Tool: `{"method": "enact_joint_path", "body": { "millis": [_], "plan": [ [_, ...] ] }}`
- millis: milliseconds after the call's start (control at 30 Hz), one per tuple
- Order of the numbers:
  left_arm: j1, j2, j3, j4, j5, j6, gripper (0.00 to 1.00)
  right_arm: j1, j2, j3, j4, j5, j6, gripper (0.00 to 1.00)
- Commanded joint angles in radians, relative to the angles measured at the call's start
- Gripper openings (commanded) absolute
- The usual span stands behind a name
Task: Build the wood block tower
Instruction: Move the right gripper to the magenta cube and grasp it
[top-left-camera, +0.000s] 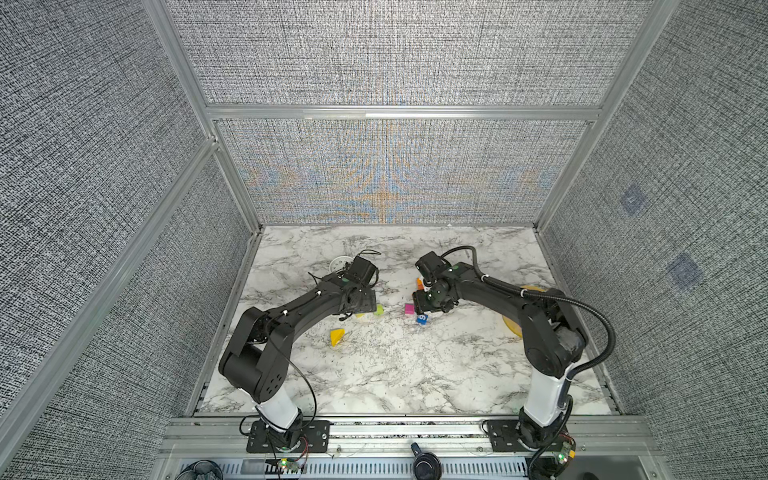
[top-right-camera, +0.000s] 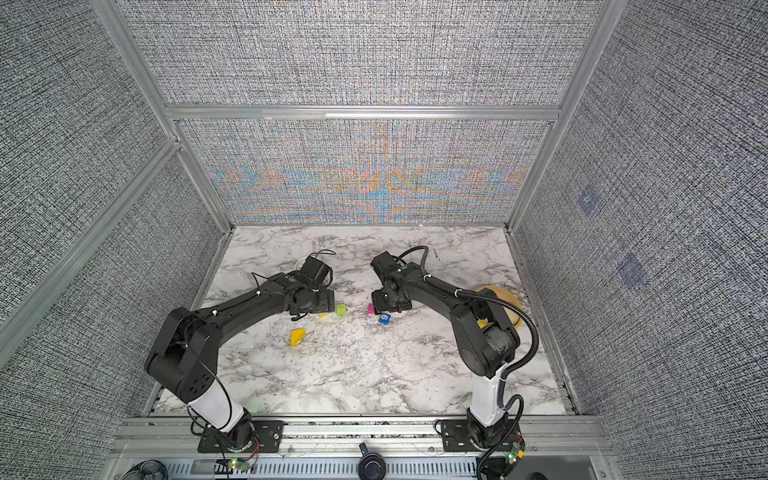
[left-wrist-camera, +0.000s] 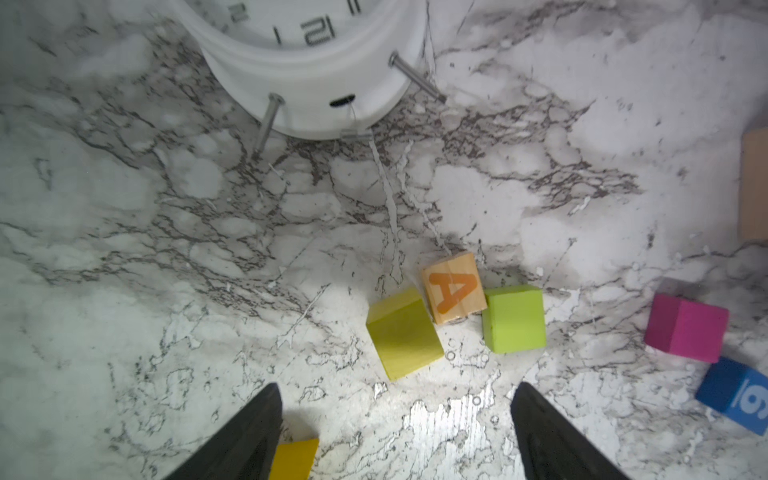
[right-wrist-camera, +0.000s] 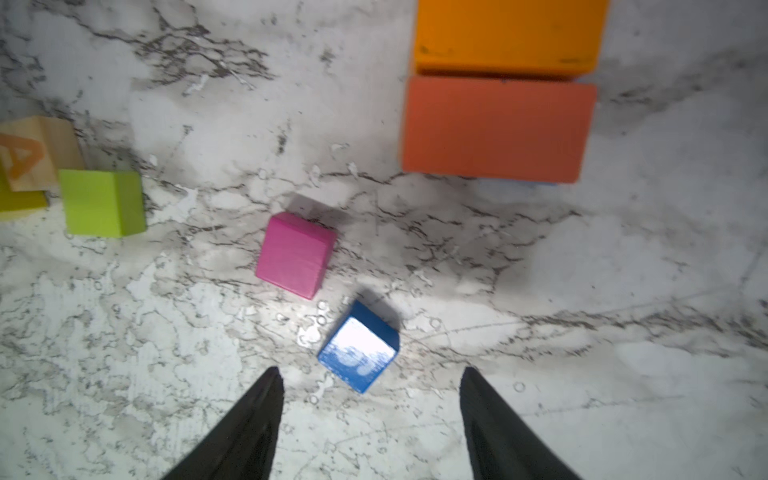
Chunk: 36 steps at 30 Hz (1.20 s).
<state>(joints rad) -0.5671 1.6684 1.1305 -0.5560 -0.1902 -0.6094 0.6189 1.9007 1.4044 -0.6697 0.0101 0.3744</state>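
Marble-veined tabletop (top-left-camera: 395, 374) low in both top views, walled by grey woven panels (top-left-camera: 395, 54). Jaws apart, gripping nothing, on left gripper (left-wrist-camera: 397, 415) and right gripper (right-wrist-camera: 372, 399).

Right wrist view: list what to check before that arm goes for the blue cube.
1. Right end effector open and empty: ok.
2. Blue cube just ahead of its fingertips: ok.
3. Cube square to the jaws: not ok, it lies turned cornerwise.
4. Pink cube apart from the blue one: ok, a gap shows.
5. Red-orange slab level enough to stack on: cannot tell, blurred.
6. Left end effector out of the way: ok, open near the green block, on its own side.
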Motion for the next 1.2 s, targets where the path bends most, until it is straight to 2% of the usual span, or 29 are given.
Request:
{"method": "enact_joint_path", "body": {
  "millis": [0, 433, 800, 1167],
  "plan": [
    [-0.001, -0.009, -0.004, 0.057, -0.058, -0.011, 0.89, 0.016, 0.035, 0.047, -0.009, 0.004, 0.021, 0.7],
    [0.004, -0.06, -0.131, 0.21, -0.169, -0.047, 0.9, 0.058, 0.143, 0.122, -0.043, 0.07, 0.146, 0.64],
    [0.012, -0.03, -0.164, 0.267, -0.11, -0.043, 0.91, 0.071, 0.222, 0.213, -0.093, 0.097, 0.176, 0.58],
    [0.012, -0.051, -0.194, 0.296, -0.1, -0.047, 0.91, 0.088, 0.287, 0.299, -0.14, 0.09, 0.172, 0.5]
  ]
}}
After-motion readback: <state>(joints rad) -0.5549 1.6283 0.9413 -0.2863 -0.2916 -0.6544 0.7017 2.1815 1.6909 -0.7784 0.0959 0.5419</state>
